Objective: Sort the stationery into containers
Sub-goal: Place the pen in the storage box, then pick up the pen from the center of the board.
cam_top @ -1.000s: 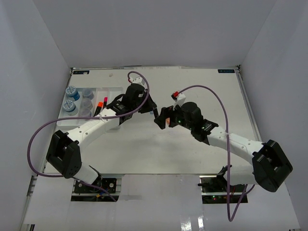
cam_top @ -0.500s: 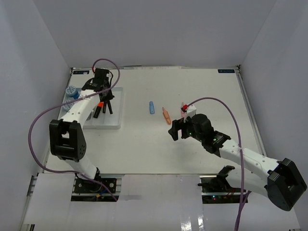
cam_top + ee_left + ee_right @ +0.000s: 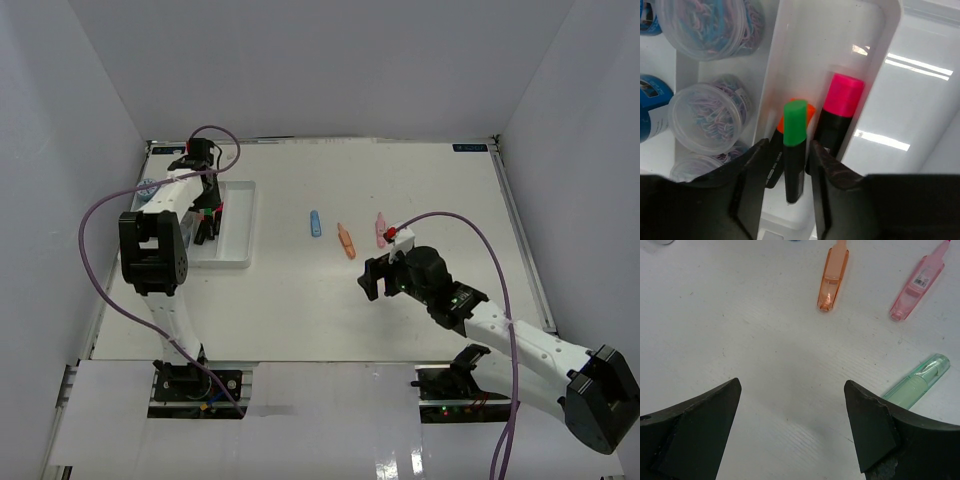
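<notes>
Left wrist view: the left end effector (image 3: pixel 787 150) sits narrowly parted astride the green-capped highlighter (image 3: pixel 794 125), not pinching it; that highlighter lies in the white tray (image 3: pixel 880 60) beside the pink-capped highlighter (image 3: pixel 842 97); the right end effector (image 3: pixel 791 390) gapes wide, empty, above the worktop (image 3: pixel 740 330), orange marker (image 3: pixel 832 277) at its 12 o'clock.
</notes>
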`<state>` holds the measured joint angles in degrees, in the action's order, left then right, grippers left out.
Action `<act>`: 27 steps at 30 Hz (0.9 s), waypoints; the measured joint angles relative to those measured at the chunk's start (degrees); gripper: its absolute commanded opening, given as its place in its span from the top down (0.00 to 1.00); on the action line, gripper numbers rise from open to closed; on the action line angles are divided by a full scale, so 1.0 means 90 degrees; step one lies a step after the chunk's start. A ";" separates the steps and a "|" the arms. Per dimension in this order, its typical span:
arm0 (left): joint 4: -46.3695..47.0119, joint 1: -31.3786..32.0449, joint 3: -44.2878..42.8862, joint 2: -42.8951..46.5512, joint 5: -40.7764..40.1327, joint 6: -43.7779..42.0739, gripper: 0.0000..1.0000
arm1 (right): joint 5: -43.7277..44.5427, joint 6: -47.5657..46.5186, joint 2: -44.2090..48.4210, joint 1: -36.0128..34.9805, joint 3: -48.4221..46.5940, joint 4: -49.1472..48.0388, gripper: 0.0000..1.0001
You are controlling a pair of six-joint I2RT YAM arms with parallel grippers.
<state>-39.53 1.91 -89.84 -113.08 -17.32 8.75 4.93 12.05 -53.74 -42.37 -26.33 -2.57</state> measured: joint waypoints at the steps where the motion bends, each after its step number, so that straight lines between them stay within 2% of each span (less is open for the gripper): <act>1: 0.0005 0.0000 -0.0039 -0.0056 0.0041 -0.0007 0.41 | 0.0017 -0.0019 0.0022 0.0005 0.0000 0.0000 0.10; 4: -0.0041 0.0002 -0.0085 -0.0080 0.0243 0.0002 0.27 | 0.0058 -0.0056 0.0056 0.0032 0.0000 0.0000 0.10; 7: -0.0049 0.0005 -0.0095 -0.0044 0.0566 0.0131 0.18 | 0.0087 -0.0061 0.0061 0.0041 0.0000 0.0000 0.10; 8: -0.0036 0.0032 -0.0073 0.0005 0.0704 0.0214 0.12 | 0.0095 -0.0058 0.0061 0.0041 0.0000 0.0000 0.10; 11: 0.0104 0.0151 0.0214 0.0372 0.1005 0.0508 0.02 | 0.0107 -0.0058 0.0061 0.0046 0.0000 0.0002 0.10; 14: 0.0216 0.0619 0.0474 0.0901 0.1069 0.0901 0.02 | 0.0109 -0.0058 0.0063 0.0046 0.0000 0.0012 0.10; 18: 0.0546 0.1790 0.0457 0.1202 0.0855 0.1489 0.02 | 0.0131 -0.0058 0.0107 0.0046 0.0000 0.0146 0.10; 22: 0.0675 0.2793 0.0299 0.0901 0.0612 0.2135 0.02 | 0.0153 -0.0056 0.0272 0.0046 0.0000 0.0277 0.10; 27: 0.0724 0.3322 -0.0221 -0.0070 0.0274 0.2735 0.02 | 0.0163 -0.0053 0.0508 0.0066 -0.0002 0.0478 0.10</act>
<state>-33.01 31.81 -91.83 -113.71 -14.85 33.36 6.39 11.57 -49.17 -41.78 -26.35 1.74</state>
